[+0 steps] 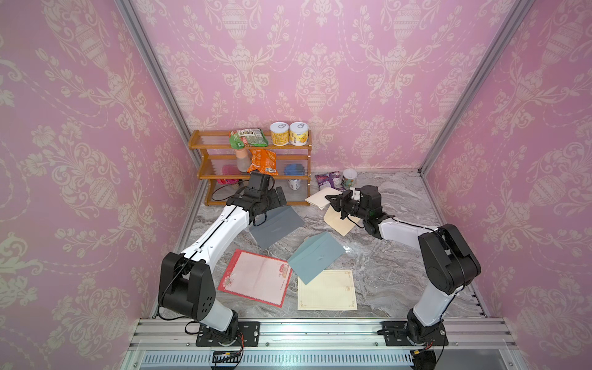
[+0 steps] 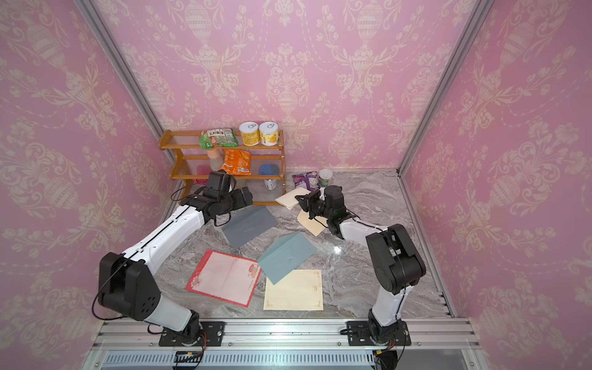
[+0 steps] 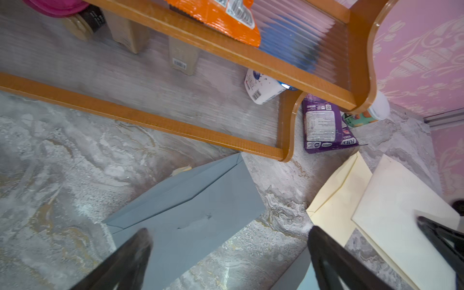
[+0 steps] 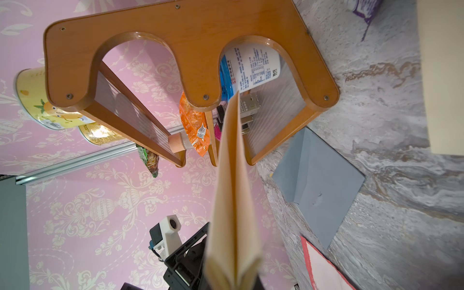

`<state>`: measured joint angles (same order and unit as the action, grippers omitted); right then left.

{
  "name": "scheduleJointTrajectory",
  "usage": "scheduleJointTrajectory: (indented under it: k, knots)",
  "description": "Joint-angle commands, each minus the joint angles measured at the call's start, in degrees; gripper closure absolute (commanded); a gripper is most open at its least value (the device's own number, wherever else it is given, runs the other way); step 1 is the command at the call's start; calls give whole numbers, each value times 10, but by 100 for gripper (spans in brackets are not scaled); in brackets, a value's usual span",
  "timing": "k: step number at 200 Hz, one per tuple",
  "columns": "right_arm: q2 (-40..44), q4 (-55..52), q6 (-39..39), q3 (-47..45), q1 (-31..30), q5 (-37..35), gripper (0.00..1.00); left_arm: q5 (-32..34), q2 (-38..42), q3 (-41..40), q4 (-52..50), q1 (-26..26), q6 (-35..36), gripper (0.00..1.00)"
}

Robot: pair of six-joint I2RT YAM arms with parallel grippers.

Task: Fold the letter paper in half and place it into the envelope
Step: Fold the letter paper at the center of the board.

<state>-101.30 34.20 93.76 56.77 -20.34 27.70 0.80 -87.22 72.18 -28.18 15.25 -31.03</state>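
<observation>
Pinching the folded paper (image 1: 317, 197) tight in the right gripper (image 1: 330, 200), up off the worktop (image 1: 384, 272) near its back edge, close to the shelf (image 1: 217, 176) and right by the cream envelope (image 1: 341, 226). Holding the left gripper (image 3: 229, 232) spread wide above the grey envelope (image 3: 190, 213), just in front of the shelf, toward the back left corner of the worktop.
</observation>
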Motion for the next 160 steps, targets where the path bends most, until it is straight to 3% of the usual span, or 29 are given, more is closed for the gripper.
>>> scheduleJointTrajectory:
  k: [1, 42, 72, 117, 160]
  knots:
    - [16, -10, -24, 11, 2, 26, 100, -40, 12, -27, -45, -21, 87, 1]
    - [5, -10, -21, 23, 3, 41, 100, -49, 7, -58, -41, -29, 211, 1]
    - [-4, -10, -18, 38, 8, 55, 100, -43, 0, -66, -31, -40, 269, 1]
    - [-9, 5, -3, 42, 20, 65, 100, -86, -42, -57, -34, -58, 348, 1]
    - [-8, 21, 7, 34, 28, 70, 100, -99, -93, -36, -30, -69, 354, 5]
